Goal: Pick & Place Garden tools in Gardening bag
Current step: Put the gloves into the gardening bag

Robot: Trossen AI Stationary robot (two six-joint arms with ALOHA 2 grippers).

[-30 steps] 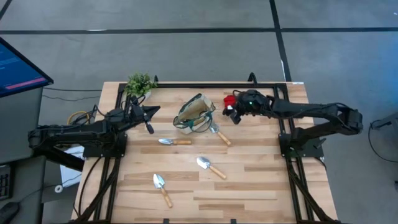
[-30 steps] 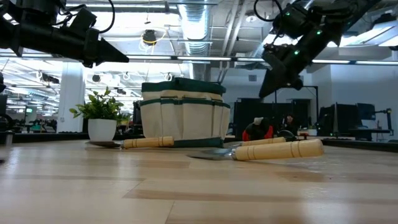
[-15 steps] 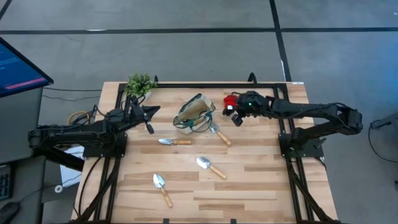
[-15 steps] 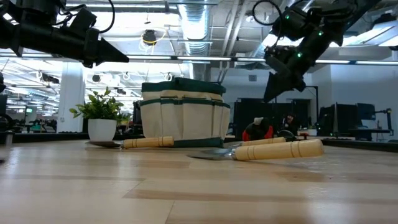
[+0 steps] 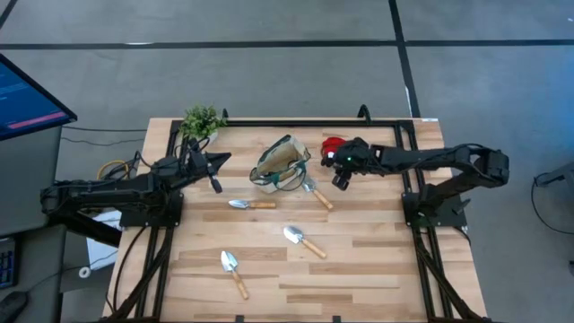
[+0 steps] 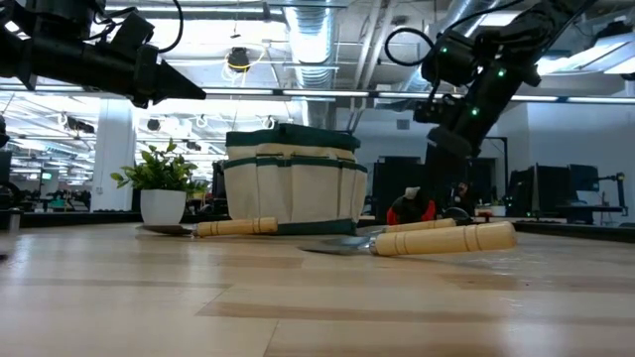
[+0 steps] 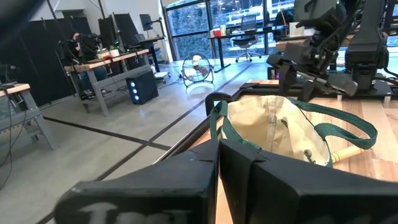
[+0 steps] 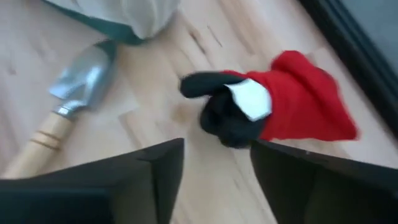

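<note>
The beige, green-trimmed gardening bag [image 5: 280, 164] stands upright on its base on the table [image 5: 377, 269], mouth open. Several silver trowels with wooden handles lie flat: one [image 5: 316, 193] beside the bag, one [image 5: 251, 204] in front of it, and two nearer ones [image 5: 305, 240] [image 5: 234, 272]. A red-and-black item [image 8: 273, 106] lies on the wood right of the bag. My right gripper [image 8: 216, 174] is open and slants down just short of that item, touching nothing. My left gripper [image 5: 221, 161] hangs shut and level, left of the bag.
A small potted plant [image 5: 203, 119] stands at the far left corner. Black frame rails [image 5: 408, 170] run along the table's sides. Bare wood lies toward the near edge, around the two nearer trowels.
My right gripper has sunk toward the table by the red-and-black item, shifting slightly toward the near edge. It has rolled about its own axis, and its fingers, shut before, have opened. Nothing on the table has moved.
</note>
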